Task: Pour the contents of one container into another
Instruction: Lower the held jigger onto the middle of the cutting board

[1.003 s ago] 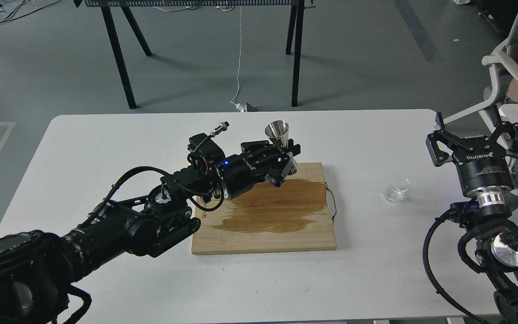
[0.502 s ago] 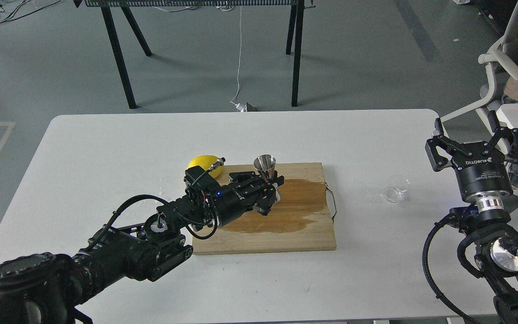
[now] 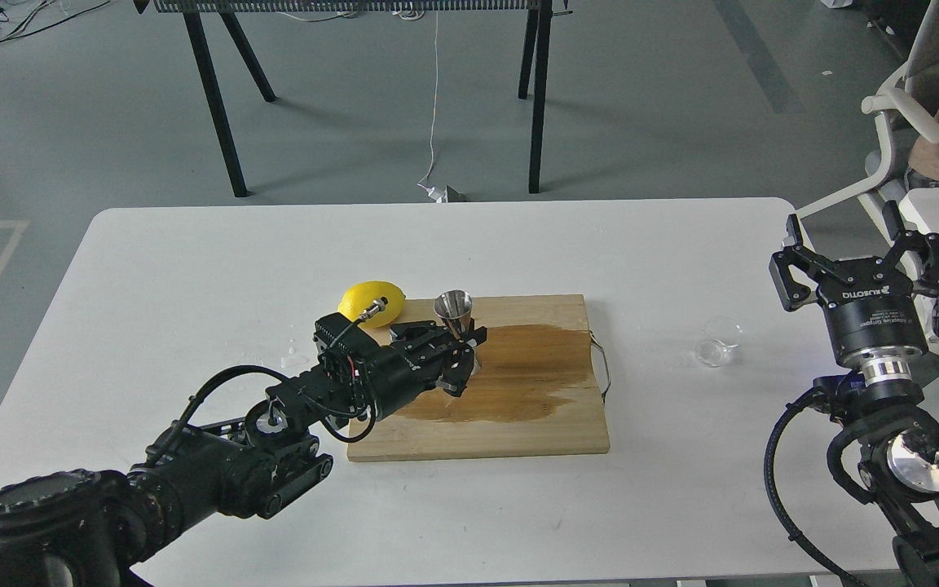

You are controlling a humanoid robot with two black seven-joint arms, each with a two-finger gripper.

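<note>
The shiny steel jigger [image 3: 455,314] stands upright over the left part of the wooden board [image 3: 518,424], with my left gripper [image 3: 457,359] shut on its narrow waist. A tiny clear cup [image 3: 718,341] sits on the white table right of the board. My right gripper [image 3: 859,249] hovers open to the right of that cup, fingers spread and apart from it.
A yellow lemon [image 3: 370,302] lies at the board's back-left corner, just behind my left wrist. A dark wet stain [image 3: 535,375] covers the board's middle. A metal handle [image 3: 602,367] sticks out from the board's right edge. A chair [image 3: 910,122] stands at the far right.
My left gripper has carried the jigger toward me and to the left, from the board's far edge to its left part, uncovering the lemon. The right gripper barely moved.
</note>
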